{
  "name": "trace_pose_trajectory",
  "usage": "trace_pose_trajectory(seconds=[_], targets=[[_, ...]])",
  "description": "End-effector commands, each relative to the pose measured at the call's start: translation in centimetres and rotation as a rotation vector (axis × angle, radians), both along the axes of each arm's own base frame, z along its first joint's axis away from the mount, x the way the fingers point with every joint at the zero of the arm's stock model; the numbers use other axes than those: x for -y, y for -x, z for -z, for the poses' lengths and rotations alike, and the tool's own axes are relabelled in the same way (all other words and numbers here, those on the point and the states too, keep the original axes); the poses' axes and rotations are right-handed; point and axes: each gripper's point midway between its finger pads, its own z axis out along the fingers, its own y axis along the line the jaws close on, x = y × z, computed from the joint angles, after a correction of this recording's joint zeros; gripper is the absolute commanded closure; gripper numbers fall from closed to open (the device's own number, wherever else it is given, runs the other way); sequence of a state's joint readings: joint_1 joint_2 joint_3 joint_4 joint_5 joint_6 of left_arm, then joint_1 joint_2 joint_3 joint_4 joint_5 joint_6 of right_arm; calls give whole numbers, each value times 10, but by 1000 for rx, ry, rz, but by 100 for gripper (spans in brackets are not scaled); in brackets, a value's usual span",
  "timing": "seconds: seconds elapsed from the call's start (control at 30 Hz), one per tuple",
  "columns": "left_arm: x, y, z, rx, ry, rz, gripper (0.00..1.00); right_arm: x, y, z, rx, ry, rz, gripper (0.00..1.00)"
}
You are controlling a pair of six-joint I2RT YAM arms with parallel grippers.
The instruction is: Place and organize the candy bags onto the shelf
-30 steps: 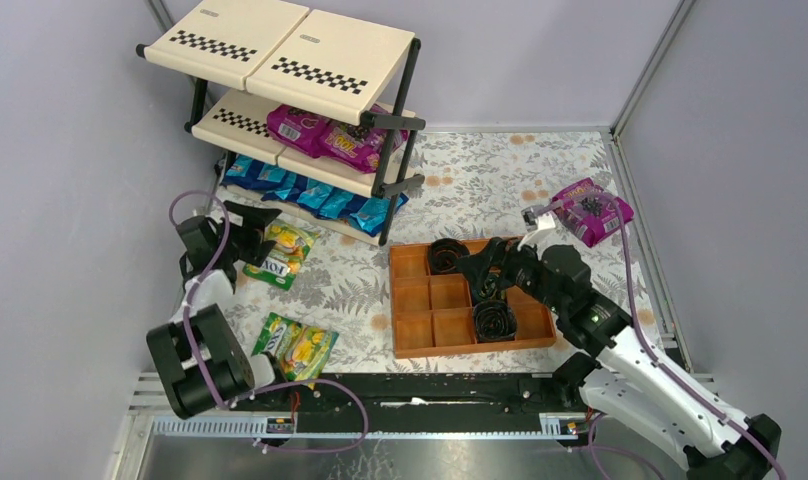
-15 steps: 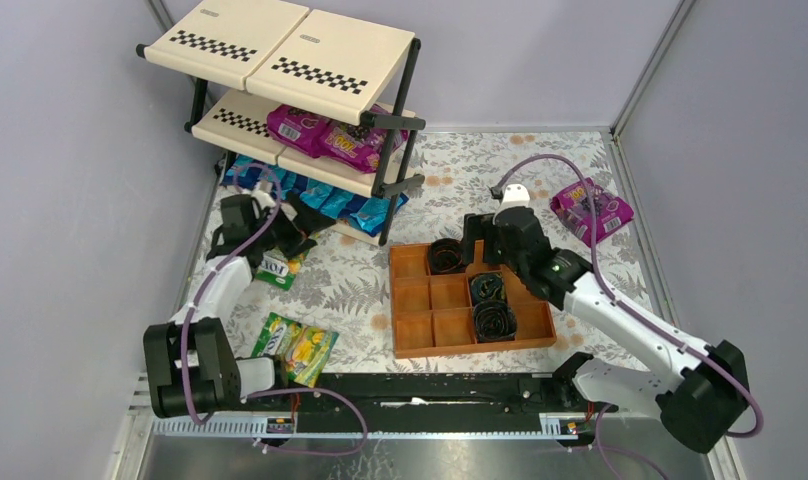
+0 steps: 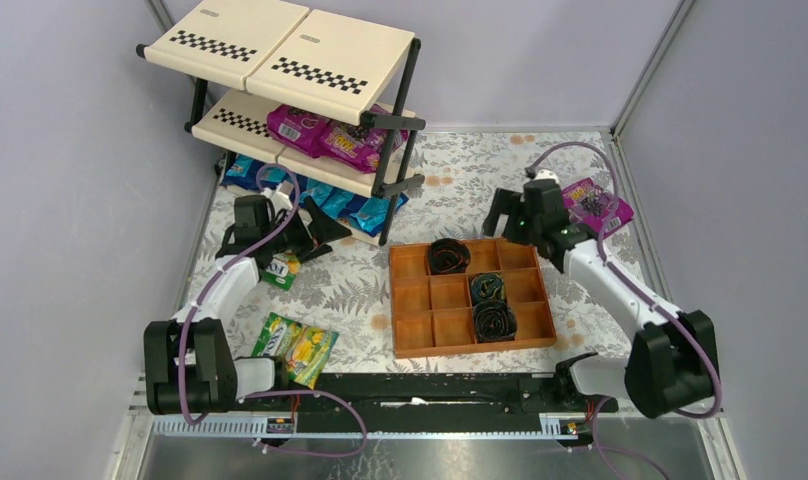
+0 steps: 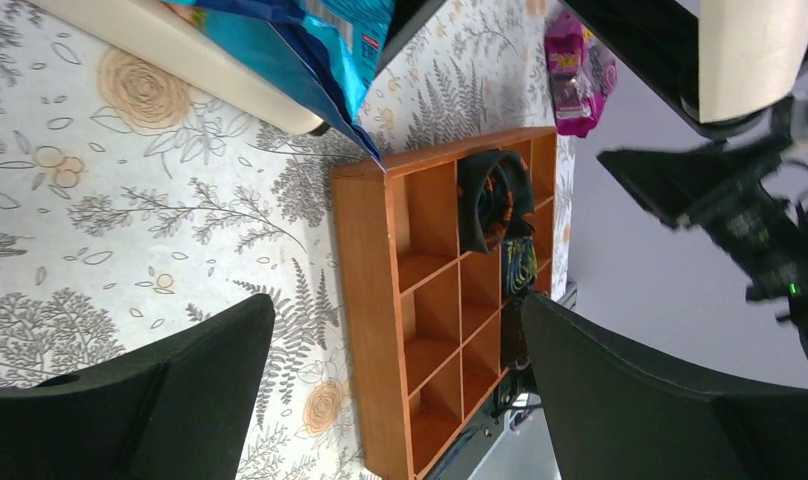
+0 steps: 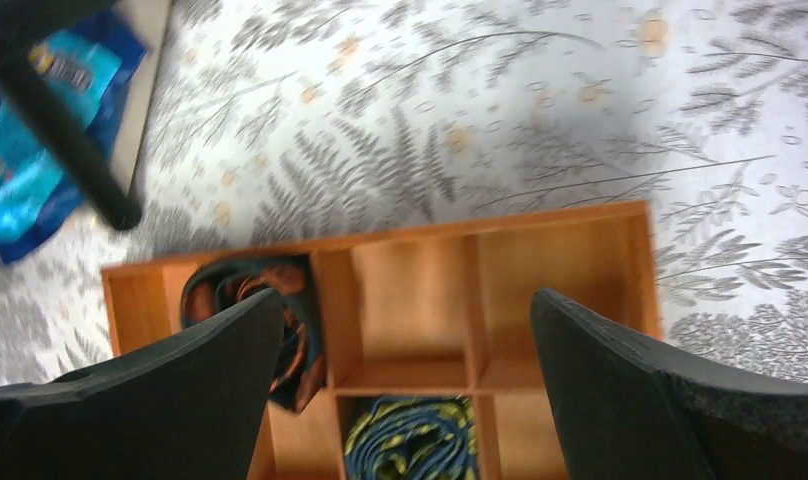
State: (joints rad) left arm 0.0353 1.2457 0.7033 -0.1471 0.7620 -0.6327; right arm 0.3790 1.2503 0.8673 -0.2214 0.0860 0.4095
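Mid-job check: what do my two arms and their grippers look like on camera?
Both match: the left arm and right arm have white links between bulky black joint housings, each trailed by a looping purple cable. The left gripper and right gripper are matte black with broad wedge-shaped fingers. No markings visible.

Plain lilac walls; grey fern-print tabletop; metal corner posts; even light.

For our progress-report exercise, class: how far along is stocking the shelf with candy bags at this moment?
Done: magenta bags lie on the shelf's middle tier, blue bags on the bottom one. In hand: nothing; the left pincer and right pincer are both open and empty. Left: green-yellow bags and a loose magenta bag lie on the table; the top tier is bare.
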Motion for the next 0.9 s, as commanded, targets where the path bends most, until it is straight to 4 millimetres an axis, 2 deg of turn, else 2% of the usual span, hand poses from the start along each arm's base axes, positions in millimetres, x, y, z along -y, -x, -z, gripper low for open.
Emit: trace_pose_trajectory(seconds=[0.0, 0.17, 0.23, 0.33, 0.5, 0.73, 0.87], targets=[[12, 4, -20, 82, 69, 69, 1, 29, -39, -18, -9, -167, 124, 0], [24, 12, -22, 75, 117, 119, 1, 105, -66, -13, -20, -372, 415, 0], [27, 14, -22, 63, 140, 136, 1, 144, -69, -8, -6, -437, 549, 0], [35, 18, -23, 60, 168, 167, 1, 181, -69, -6, 30, -463, 674, 0], [52, 27, -15, 11, 190, 241, 1, 224, -67, -7, 84, -378, 826, 0], [59, 30, -7, -29, 186, 276, 1, 268, -50, 21, 28, -243, 951, 0], [55, 28, -2, -45, 140, 266, 1, 280, -46, 42, -29, -204, 961, 0]])
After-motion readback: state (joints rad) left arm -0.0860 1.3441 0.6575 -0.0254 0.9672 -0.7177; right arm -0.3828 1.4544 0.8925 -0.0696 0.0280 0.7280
